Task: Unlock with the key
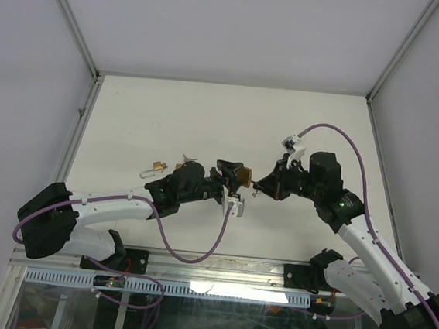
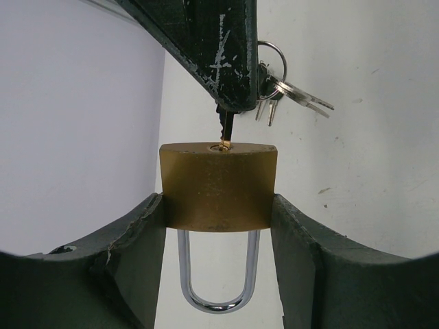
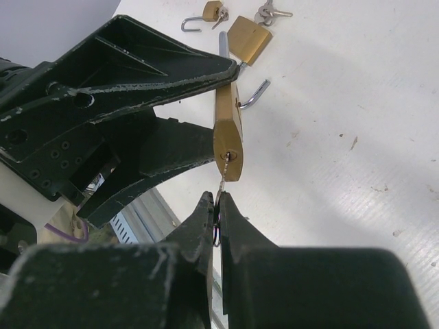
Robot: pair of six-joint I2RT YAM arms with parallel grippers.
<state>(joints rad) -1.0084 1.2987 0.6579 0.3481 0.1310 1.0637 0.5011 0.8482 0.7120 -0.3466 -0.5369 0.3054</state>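
Right gripper (image 3: 216, 205) jaws clenched on the key (image 3: 221, 179), only the blade showing ahead of the tips; spare keys (image 2: 291, 92) on a ring dangle just beside them. Key tip sits in the keyhole of the brass padlock (image 3: 228, 127), most of the blade exposed. Padlock body grasped between the left gripper (image 2: 219, 219) fingers (image 2: 137, 240), shackle pointing back between them. Beyond both jaws, on the white table (image 3: 357, 103): a second brass padlock (image 3: 248, 40), then a small padlock (image 3: 211, 10)
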